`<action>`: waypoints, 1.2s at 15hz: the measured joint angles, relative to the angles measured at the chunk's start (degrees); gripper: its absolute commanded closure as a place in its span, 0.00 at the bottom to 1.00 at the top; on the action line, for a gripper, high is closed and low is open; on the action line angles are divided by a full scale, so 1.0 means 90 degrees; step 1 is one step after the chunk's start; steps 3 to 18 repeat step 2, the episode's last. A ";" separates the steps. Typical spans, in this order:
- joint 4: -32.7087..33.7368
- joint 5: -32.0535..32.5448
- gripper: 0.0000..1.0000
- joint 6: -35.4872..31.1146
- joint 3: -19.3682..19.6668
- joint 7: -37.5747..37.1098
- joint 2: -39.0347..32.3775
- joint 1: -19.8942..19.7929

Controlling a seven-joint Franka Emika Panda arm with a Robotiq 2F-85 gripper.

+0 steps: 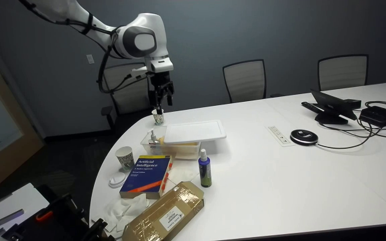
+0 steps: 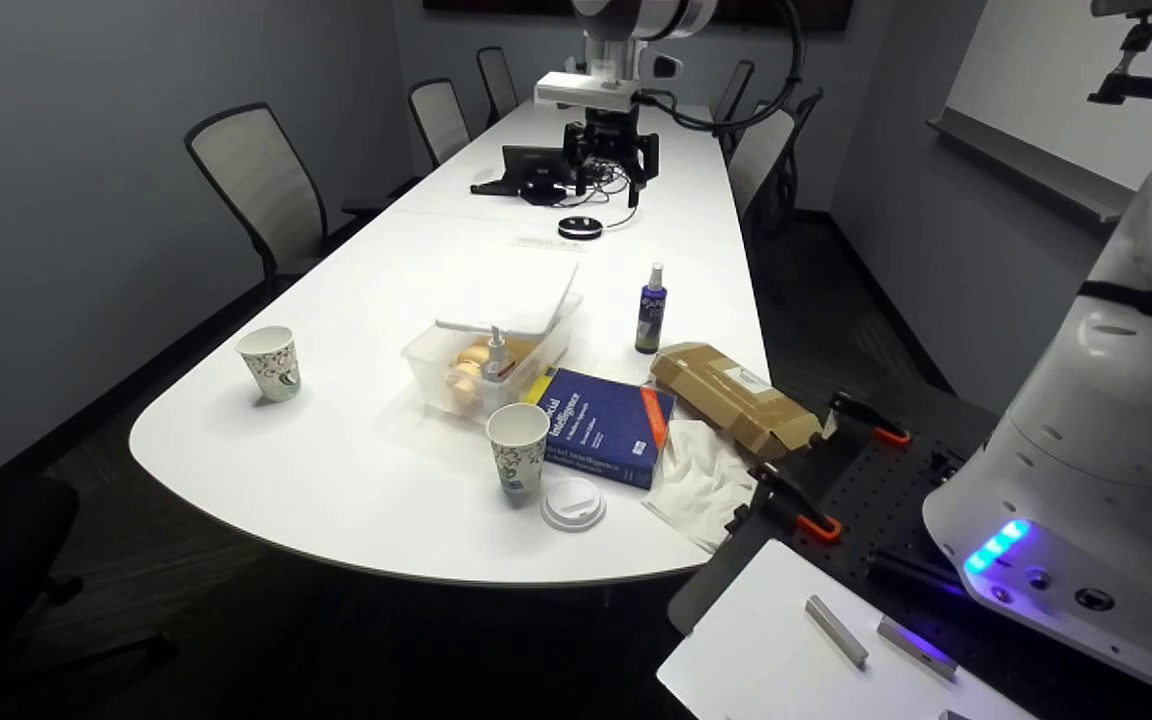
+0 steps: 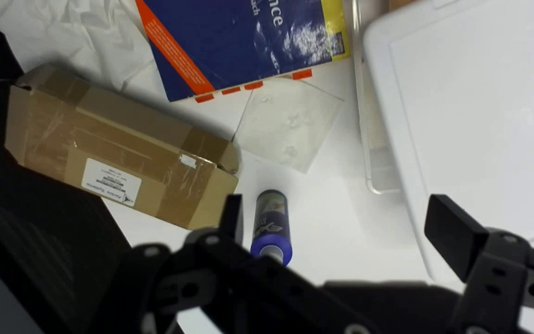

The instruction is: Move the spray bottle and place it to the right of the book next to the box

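Gripper (image 3: 341,222): raised above the table (image 1: 263,187).
Fingers (image 3: 457,234): spread wide; nothing grasped.
Spray bottle (image 3: 270,227), location: on the table, near one end of the cardboard carton (image 3: 123,153), not touching; apart from the book (image 3: 248,41), with a clear sheet (image 3: 290,123) between; apart also from the white-lidded box (image 1: 186,135), taken as the task's box.
Bottle weight: likely light to moderate; fill level not visible.
Bottle wall: probably stiff plastic with slight give; smooth, so apt to slip in a loose grip.
Bottle fragility: unlikely to break; tall and narrow, hence easily toppled by a sideways knock.
Grip zone: upper barrel just below the cap (image 1: 203,154), one pad on each side, squarely across the barrel. Avoid the cap: narrow, tapered, possibly removable.
Finger alignment: not centred on the bottle in the wrist view; shift sideways before lowering.
Bottle long axis: vertical; standing on base, cap end up.
Bottle facing: printed label (image 2: 650,325) turned roughly toward the book; spray direction not discernible.
Transfer: keep upright; release only with base flat on the table.
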State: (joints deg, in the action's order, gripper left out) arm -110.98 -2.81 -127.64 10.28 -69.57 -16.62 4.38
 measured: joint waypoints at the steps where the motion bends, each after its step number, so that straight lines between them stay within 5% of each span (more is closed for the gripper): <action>1: -0.0044 0.0031 0.00 0.0030 -0.0119 -0.0024 0.0105 0.0008; 18: -0.0095 0.0032 0.00 0.0033 -0.0230 -0.0026 0.0188 0.0010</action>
